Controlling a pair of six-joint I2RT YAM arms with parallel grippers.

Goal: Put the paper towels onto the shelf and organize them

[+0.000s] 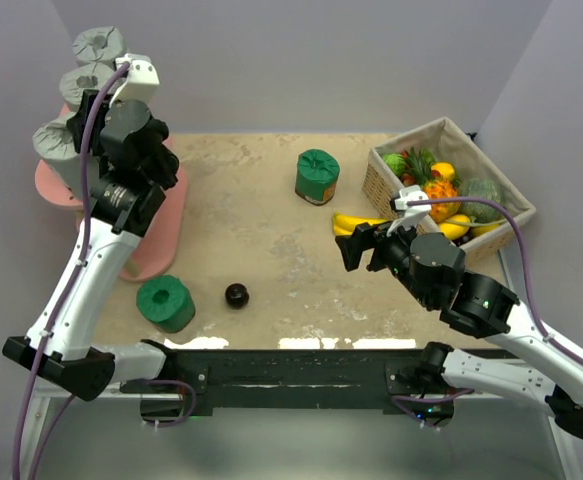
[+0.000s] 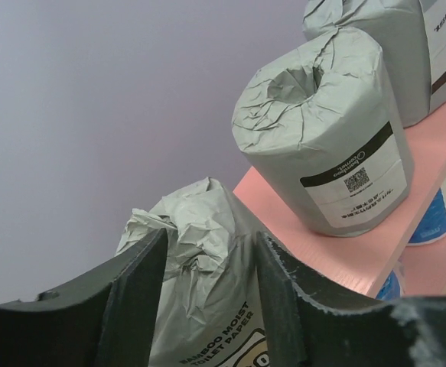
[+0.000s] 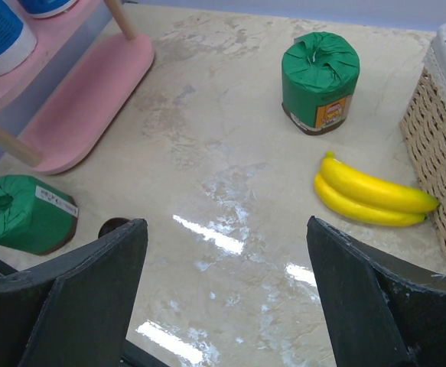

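Three grey paper towels stand in a row on the top board of the pink shelf (image 1: 157, 238): (image 1: 102, 45), (image 1: 84, 82), (image 1: 56, 140). My left gripper (image 2: 211, 238) is half open around the nearest grey roll (image 2: 207, 260), which stands at the end of the top board (image 2: 307, 237). Two white-and-blue rolls (image 3: 1, 34) sit on the lower tier. One green roll (image 1: 317, 176) stands upright mid-table; another (image 1: 165, 302) stands near the front left. My right gripper (image 1: 352, 246) is open and empty above the table.
A small dark ball (image 1: 236, 295) lies right of the front green roll. Bananas (image 1: 356, 222) lie beside a wicker fruit basket (image 1: 423, 133) at the back right. Grey walls close in the left and right sides.
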